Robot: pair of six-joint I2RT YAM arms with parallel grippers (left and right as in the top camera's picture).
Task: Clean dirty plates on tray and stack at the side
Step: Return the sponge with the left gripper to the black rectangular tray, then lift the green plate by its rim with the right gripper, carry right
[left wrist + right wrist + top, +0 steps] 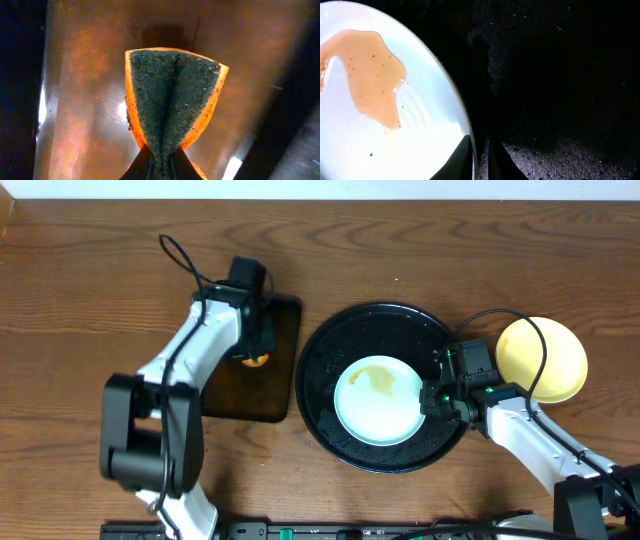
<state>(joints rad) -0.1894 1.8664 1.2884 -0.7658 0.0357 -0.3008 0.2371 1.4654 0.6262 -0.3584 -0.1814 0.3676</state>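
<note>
A pale mint-white plate [378, 405] with a wet brown smear [365, 65] lies on the round black tray [330, 360]. My right gripper [432, 395] is shut on the plate's right rim; in the right wrist view [480, 160] one finger lies over the plate [420, 135] and the other outside it. A pale yellow plate [541, 358] sits on the wooden table right of the tray. I see no second mint plate. My left gripper [255, 350] is shut on a folded orange and green sponge [170, 95], held over the rectangular brown tray.
The rectangular dark brown tray [245, 395] lies left of the black tray, almost touching it. The black tray's surface [560, 75] is wet with small droplets. Cables run from both arms. The table's far edge meets a white wall.
</note>
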